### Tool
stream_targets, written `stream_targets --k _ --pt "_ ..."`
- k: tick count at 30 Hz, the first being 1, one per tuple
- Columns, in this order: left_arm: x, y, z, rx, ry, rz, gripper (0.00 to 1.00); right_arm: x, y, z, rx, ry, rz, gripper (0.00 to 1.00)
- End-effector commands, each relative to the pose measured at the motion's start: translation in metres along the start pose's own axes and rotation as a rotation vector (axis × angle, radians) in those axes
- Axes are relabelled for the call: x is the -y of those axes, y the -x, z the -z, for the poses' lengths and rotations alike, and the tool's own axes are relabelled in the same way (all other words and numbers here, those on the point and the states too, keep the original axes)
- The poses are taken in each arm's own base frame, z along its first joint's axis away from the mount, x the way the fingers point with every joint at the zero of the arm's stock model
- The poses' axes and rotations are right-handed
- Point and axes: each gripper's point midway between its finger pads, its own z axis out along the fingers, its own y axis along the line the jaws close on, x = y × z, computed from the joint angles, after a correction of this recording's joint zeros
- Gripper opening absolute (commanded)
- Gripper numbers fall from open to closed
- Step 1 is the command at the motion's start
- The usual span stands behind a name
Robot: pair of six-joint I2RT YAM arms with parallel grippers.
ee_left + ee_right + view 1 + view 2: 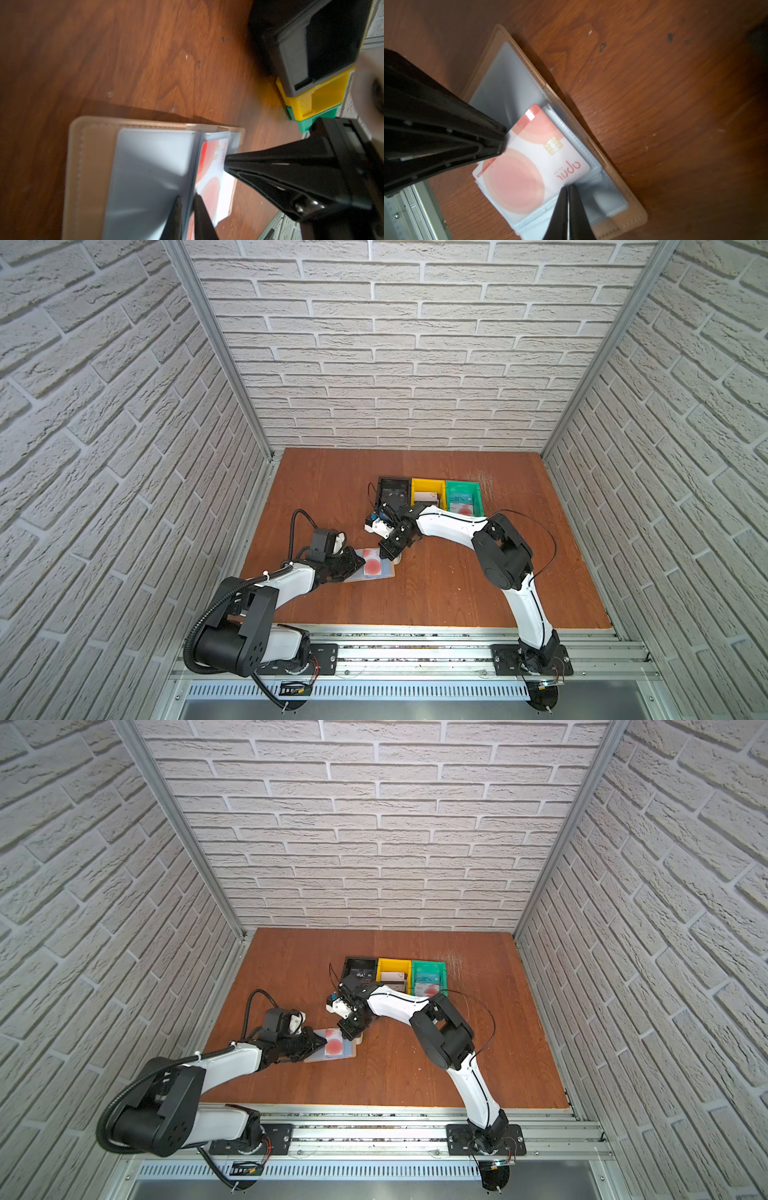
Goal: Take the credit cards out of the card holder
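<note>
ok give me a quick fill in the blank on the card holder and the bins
1. The tan leatherette card holder lies ___ on the wooden table.
2. The pale plastic card among its clear plastic sleeves bears red ___.
3. The yellow plastic bin stands between the black plastic bin and the ___ one.
Missing: open; circles; green

Both top views high overhead, facing down at table [332, 489]; wrist views close, sharing card holder [93, 155].
</note>
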Motion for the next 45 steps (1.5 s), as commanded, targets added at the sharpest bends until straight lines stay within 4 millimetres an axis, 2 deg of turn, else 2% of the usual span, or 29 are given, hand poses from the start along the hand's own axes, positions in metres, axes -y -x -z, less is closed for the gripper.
stream_targets --k 1,23,32,45 --pt "0.007 0.005 -0.002 0.012 -0.026 -0.026 0.15 0.003 -0.025 -0.023 -0.096 0.002 -0.017 0.08" --pt "0.008 0.005 -0.007 0.004 -0.037 -0.029 0.13 0.003 -0.027 -0.027 -0.107 0.014 -0.022 0.07" --pt "0.008 0.004 -0.008 -0.001 -0.041 -0.027 0.08 0.003 -0.027 -0.027 -0.112 0.015 -0.023 0.07" --pt "-0.007 -0.004 -0.007 -0.008 -0.012 -0.004 0.04 0.006 -0.029 -0.028 -0.119 0.028 -0.043 0.07"
